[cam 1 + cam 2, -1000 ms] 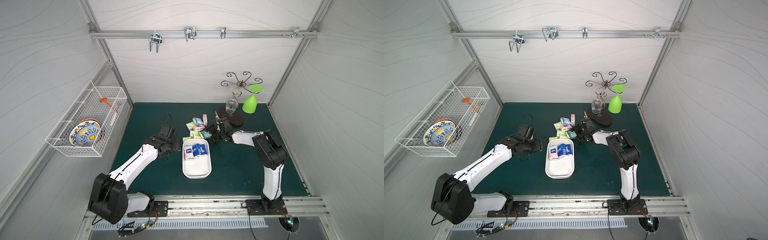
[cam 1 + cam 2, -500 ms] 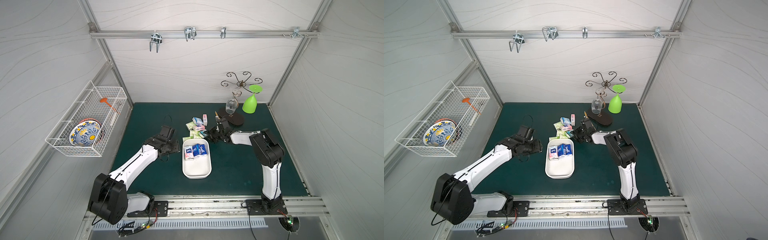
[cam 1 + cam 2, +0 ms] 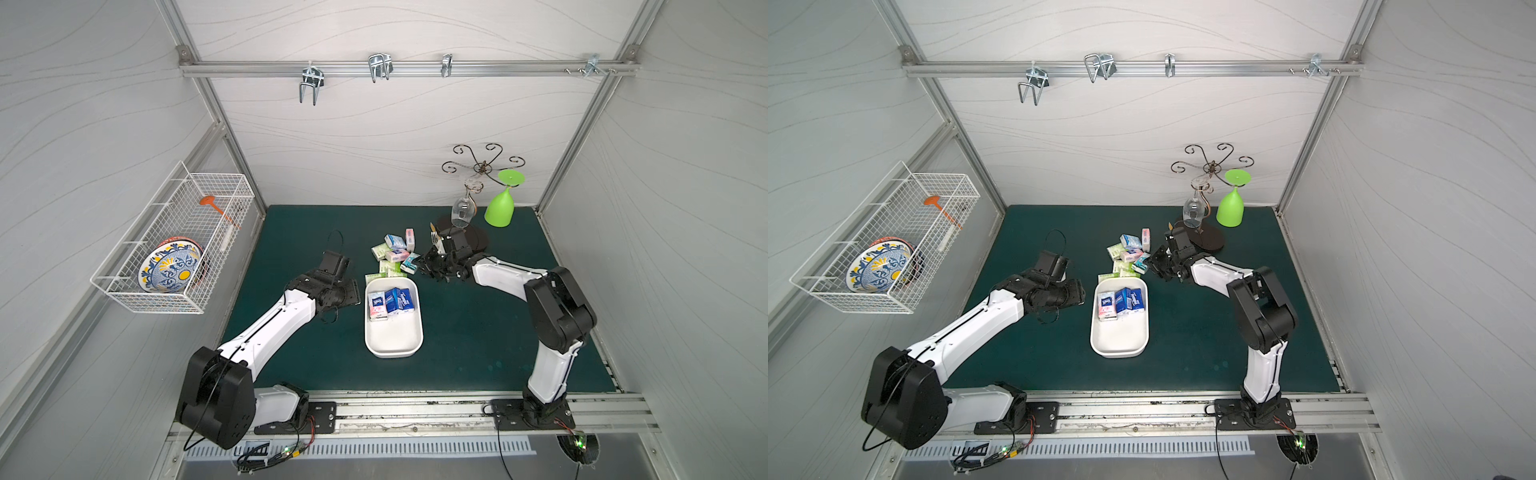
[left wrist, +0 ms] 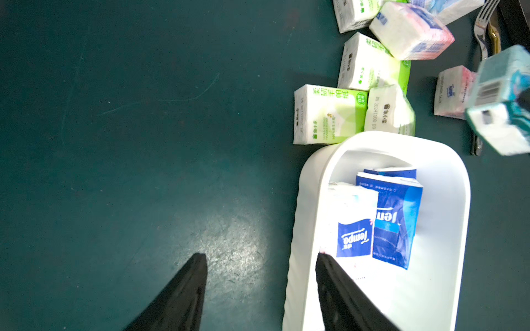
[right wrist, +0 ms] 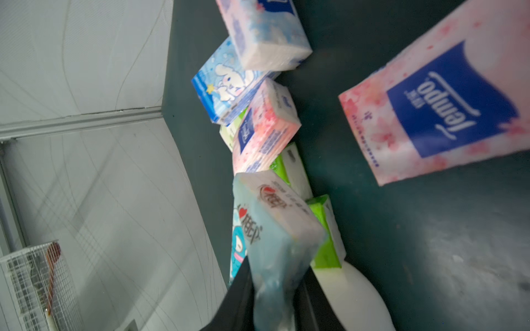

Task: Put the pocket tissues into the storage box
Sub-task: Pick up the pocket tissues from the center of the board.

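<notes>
Holding: the teal pack (image 5: pixel 275 238) is clamped in your right gripper (image 5: pixel 275 275), just beyond the storage box's (image 3: pixel 392 351) far end.
Carry: raise it clear of the loose packs (image 3: pixel 392 254) there, then release low inside.
Idle: your left gripper (image 4: pixel 260 256) has jaws apart, empty, beside the box.

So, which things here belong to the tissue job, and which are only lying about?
For the job: storage box, three packs inside it, loose packs on the mat, light blue pack in the right hand.
Lying about: wire basket with plate, glass rack, clear glass, green glass, fork.
</notes>
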Motion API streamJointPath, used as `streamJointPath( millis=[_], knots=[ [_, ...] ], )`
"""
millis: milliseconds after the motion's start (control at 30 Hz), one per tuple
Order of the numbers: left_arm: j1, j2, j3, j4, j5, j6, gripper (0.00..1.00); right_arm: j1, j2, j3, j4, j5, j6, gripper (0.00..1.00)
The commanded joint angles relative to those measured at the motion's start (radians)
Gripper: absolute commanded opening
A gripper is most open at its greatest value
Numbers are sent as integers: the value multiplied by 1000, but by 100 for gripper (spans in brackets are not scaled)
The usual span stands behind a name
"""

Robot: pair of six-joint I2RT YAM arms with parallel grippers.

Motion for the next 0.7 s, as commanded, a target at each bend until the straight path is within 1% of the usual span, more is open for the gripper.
streamJointPath(
  millis=[0,67,200,300,400,467,667],
  knots=[
    [4,-14,25,4,13,3,65,-6,-83,55,-192,-41,-204,25],
    [4,-11,28,3,19,5,65,-5,-108,86,-269,-76,-310,25],
    [4,-5,36,-2,25,12,65,6,-127,163,-448,-208,-523,27],
    [4,-4,44,-7,24,15,65,26,-126,200,-578,-259,-638,27],
    [4,-4,48,-15,25,15,65,50,-127,204,-643,-280,-709,27],
    [4,-7,49,-16,25,15,65,73,-114,206,-673,-272,-738,29],
    [4,-19,47,-30,21,15,65,137,-43,230,-696,-200,-756,30]
  ],
)
